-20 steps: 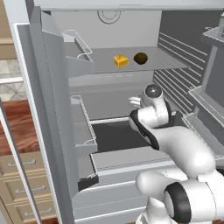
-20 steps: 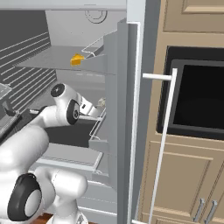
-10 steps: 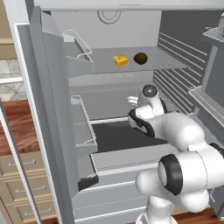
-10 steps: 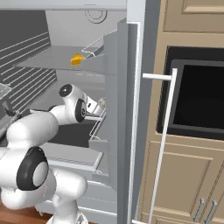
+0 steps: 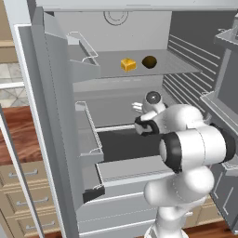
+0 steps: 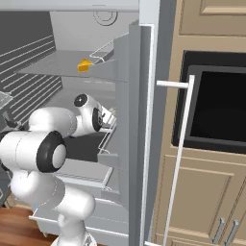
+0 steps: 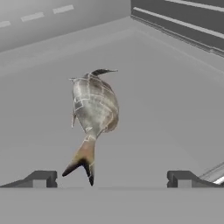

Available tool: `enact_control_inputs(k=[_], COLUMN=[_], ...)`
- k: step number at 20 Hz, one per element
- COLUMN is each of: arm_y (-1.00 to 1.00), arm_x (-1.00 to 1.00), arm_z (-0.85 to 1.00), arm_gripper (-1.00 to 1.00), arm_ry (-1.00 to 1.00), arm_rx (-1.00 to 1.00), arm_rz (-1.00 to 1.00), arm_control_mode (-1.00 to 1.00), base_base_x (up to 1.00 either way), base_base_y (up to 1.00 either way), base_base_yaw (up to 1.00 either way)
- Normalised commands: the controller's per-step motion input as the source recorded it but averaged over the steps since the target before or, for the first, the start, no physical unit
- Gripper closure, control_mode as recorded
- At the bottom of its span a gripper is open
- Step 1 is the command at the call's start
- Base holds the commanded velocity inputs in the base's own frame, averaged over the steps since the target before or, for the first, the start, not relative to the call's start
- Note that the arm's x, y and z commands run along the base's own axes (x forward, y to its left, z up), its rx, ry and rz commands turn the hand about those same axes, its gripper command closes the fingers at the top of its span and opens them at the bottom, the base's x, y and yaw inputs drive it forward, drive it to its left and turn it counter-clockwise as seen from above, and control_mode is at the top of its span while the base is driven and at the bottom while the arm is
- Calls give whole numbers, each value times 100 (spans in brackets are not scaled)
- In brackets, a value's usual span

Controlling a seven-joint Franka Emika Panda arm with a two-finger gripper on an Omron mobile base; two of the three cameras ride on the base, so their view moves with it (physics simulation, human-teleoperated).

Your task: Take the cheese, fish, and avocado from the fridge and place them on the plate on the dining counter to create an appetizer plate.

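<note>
I'm reaching into the open fridge (image 5: 60,116) now, on the middle shelf, and the fish (image 7: 94,109) is my landmark: it lies flat on the grey shelf floor dead ahead of the pincer (image 7: 111,178), tail toward me, head pointing deeper in. The pincer stands wide apart, nothing between its tips, and the tail fin sits just in front of the left tip rather than centred between the two. So the step in hand, as I read it, is the fish pickup, approach only, no contact yet.

One shelf above the fish, the cheese (image 5: 128,64) and the avocado (image 5: 149,62) sit side by side, close but apart, both untouched.

Next I'd want to shift a little toward the fish's body so it lines up between the tips, ease forward and down, then close across the thick part instead of the thin tail, which I'd expect to slip. After that it's backing out past the door bins.
</note>
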Motion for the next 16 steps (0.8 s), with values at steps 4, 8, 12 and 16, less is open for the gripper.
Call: enact_control_inputs(k=[4,8,12,16], arm_y=[0,0,0,0], arm_x=[56,55,50,16], arm_z=[-29,-30,-30,-59], arm_gripper=[-100,-100,-100,-100], arm_ry=[0,0,0,0], arm_rx=[0,0,0,-3], arm_rz=[0,0,0,-3], arm_control_mode=[-100,-100,-100,-100], base_base_x=[0,0,0,0], base_base_y=[0,0,0,0], base_base_yaw=[0,0,0,0])
